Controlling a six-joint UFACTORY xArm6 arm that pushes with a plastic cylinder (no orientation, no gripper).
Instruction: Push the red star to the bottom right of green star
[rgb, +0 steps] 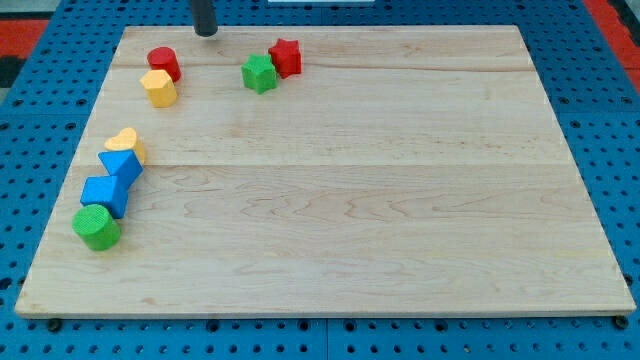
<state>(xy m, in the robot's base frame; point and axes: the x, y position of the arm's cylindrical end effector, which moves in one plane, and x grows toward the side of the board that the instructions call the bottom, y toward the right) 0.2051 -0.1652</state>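
Red star (286, 56) at view's top, touching green star (259, 73) on its upper right.
No pincer on rig; my tip (205, 32) sits well left of both. Star likely light, rigid, slides easily & may spin: contact its top face, near ctr.

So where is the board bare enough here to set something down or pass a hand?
Free: everything right of the red star and green star, down to the wooden board's bottom edge.

Crowded: the left edge, with the yellow heart, blue triangle, blue cube and green cylinder packed together; the top left holds the red cylinder, yellow hexagon and my tip.
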